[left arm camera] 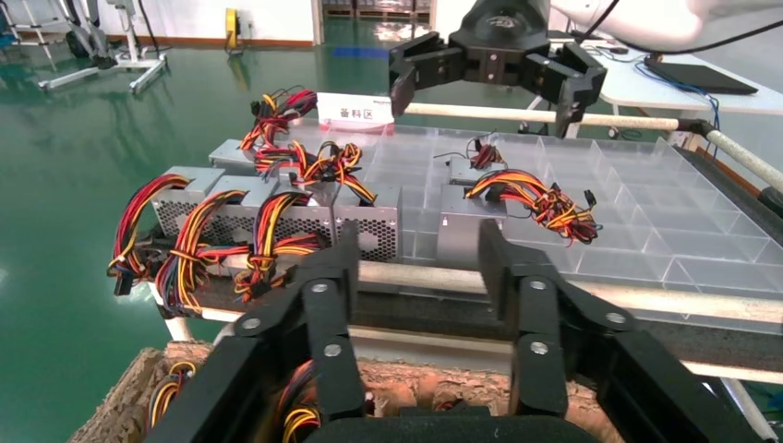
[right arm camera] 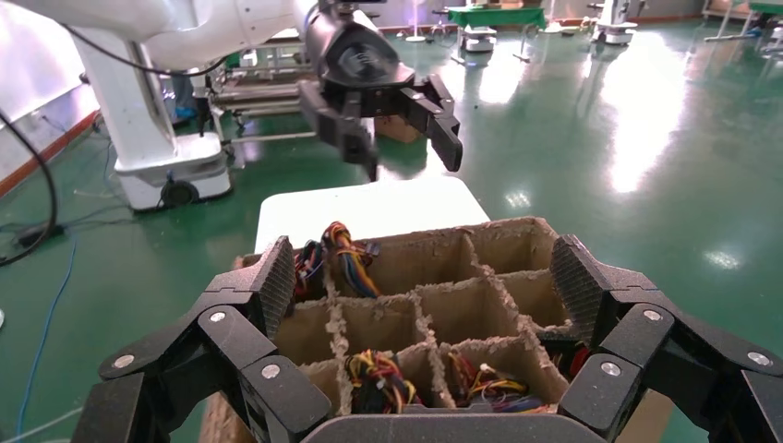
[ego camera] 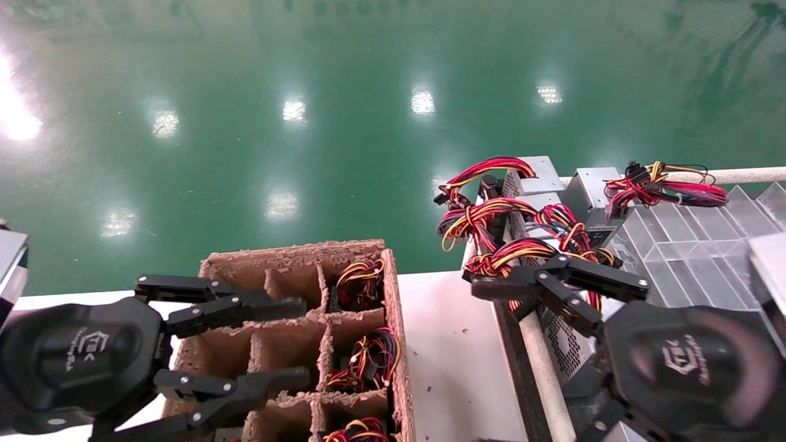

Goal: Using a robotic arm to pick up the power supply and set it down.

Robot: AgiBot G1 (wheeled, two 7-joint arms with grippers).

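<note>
Several silver-grey power supplies (ego camera: 533, 177) (left arm camera: 273, 218) with red, yellow and black wires lie on the raised rack at the right. More wire bundles (ego camera: 362, 359) (right arm camera: 374, 380) fill cells of the brown cardboard divider box (ego camera: 295, 264) (right arm camera: 462, 295). My left gripper (ego camera: 305, 342) (left arm camera: 417, 254) hangs open over the box's left cells, holding nothing. My right gripper (ego camera: 491, 362) (right arm camera: 423, 281) is open and empty beside the rack's near-left end, its upper finger clear of the closest power supply's wires. Each wrist view shows the other gripper (left arm camera: 489, 83) (right arm camera: 406, 129) farther off.
A clear plastic divided tray (ego camera: 694, 245) (left arm camera: 609, 194) covers the rack's right part, with one more power supply (ego camera: 589, 184) at its far edge. A pale rail (ego camera: 749, 175) borders the rack. A white table (ego camera: 448, 344) carries the cardboard box. Green floor lies beyond.
</note>
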